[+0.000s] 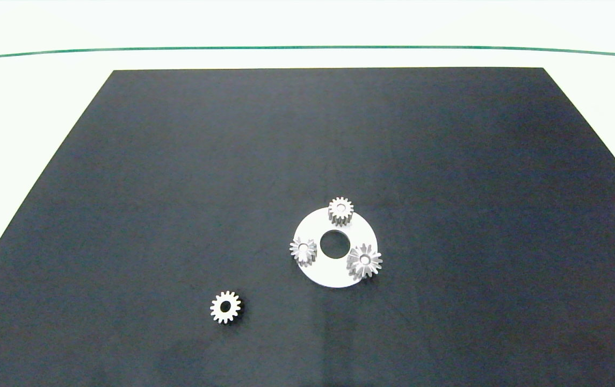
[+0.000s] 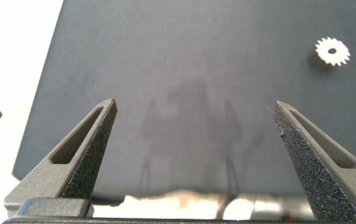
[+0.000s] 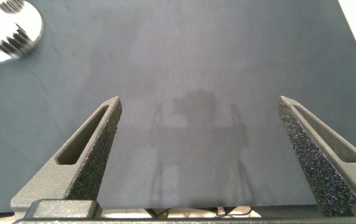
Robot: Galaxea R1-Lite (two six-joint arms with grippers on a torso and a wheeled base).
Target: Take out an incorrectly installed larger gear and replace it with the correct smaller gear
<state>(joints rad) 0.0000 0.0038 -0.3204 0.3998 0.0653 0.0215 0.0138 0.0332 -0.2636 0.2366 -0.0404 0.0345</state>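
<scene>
On the white disc near the mat's middle, the larger gear sits installed beside two small gears, so nothing is done yet. Toward the mat's near left, well apart from the disc, the smaller gear lies loose. Both the left gripper and right gripper hang spread wide and empty over bare mat; removal and replacement both remain.
</scene>
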